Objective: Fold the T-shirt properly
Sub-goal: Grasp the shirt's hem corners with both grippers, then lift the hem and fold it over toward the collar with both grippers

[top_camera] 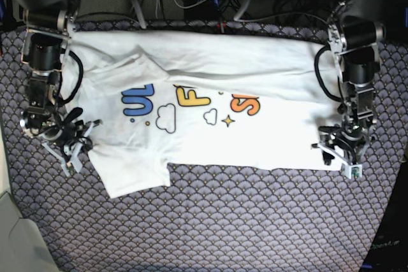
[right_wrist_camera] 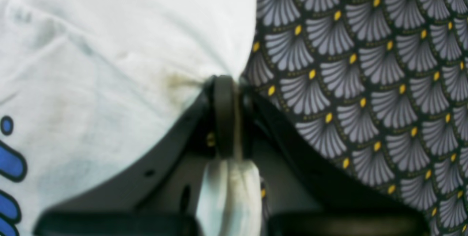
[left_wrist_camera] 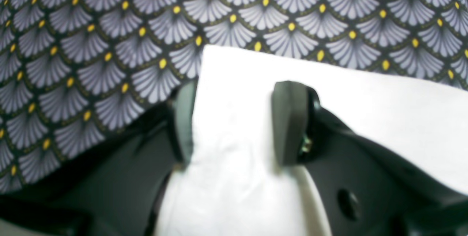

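Right gripper (right_wrist_camera: 234, 115): jaws pinched tight on a thin fold of cloth at the edge of the large white cotton T-shirt (top_camera: 210, 103), a twist of fabric bunched behind the pads. Left gripper (left_wrist_camera: 234, 119): jaws standing wide, straddling a white corner of the same shirt; cloth lies between the pads but they do not look to be pressing it, so no real hold on that side.

Shirt lies spread across the desk, print side up, blue, yellow and orange letters showing, hem end by the left arm, sleeve end by the right. It rests on a dark scallop-patterned cloth with yellow dots (top_camera: 223, 221).

Risks, as I judge them:
- One side clamped, the other loose. A lift now would likely drag the shirt askew and skew the fold line.
- The right pinch is small and at the very edge; fabric could slip out under load.
- The left jaws might close on too little cloth, or catch the patterned cover beneath.

Count: one T-shirt, two grippers, one patterned cover.
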You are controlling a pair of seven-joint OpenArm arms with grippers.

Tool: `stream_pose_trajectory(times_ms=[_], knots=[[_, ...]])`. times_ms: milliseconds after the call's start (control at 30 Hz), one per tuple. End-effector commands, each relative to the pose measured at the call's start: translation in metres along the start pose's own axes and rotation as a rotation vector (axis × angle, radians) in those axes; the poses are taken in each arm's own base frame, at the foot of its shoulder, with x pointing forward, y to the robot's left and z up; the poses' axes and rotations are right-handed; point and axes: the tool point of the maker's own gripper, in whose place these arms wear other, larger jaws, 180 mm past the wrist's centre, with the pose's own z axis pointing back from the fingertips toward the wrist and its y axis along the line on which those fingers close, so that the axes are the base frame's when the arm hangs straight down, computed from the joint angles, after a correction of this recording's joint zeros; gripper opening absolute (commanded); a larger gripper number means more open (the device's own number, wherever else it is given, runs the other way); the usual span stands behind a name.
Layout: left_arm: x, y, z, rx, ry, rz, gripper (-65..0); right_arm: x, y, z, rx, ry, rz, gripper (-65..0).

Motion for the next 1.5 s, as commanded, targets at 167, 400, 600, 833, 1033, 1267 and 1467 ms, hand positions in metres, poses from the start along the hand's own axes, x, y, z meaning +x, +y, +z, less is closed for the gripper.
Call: stream_pose_trajectory(times_ms=[167, 400, 600, 833, 1033, 1267, 1467], knots=[[0.042, 0.007, -0.003, 0.011, -0.086, 0.002, -33.3, 0.011, -0.011, 0.005, -0.022, -0.014, 0.011, -65.0], [0.041, 0.003, -0.004, 0.006, -0.086, 0.008, -33.3, 0.011, -0.011, 0.005, -0.022, -0.014, 0.011, -65.0], [0.038, 0.005, -0.003, 0.009, -0.077, 0.01, -33.3, 0.01, -0.012, 0.005, -0.023, -0.013, 0.012, -65.0], [0.008, 0.014, -0.004, 0.016, -0.017, 0.123, -33.3, 0.009, -0.012, 0.006, -0.024, -0.01, 0.012, -65.0], [0.006, 0.016, -0.004, 0.018, -0.013, 0.137, -37.8, 0.009, -0.012, 0.006, -0.024, -0.01, 0.012, -65.0], [0.002, 0.021, -0.003, 0.025, -0.001, 0.129, -64.1, -0.003, -0.009, 0.005, -0.019, 0.011, 0.009, -65.0], [0.008, 0.021, -0.002, 0.025, -0.013, 0.12, -64.4, -0.003, -0.01, 0.006, -0.022, 0.01, 0.013, -65.0]])
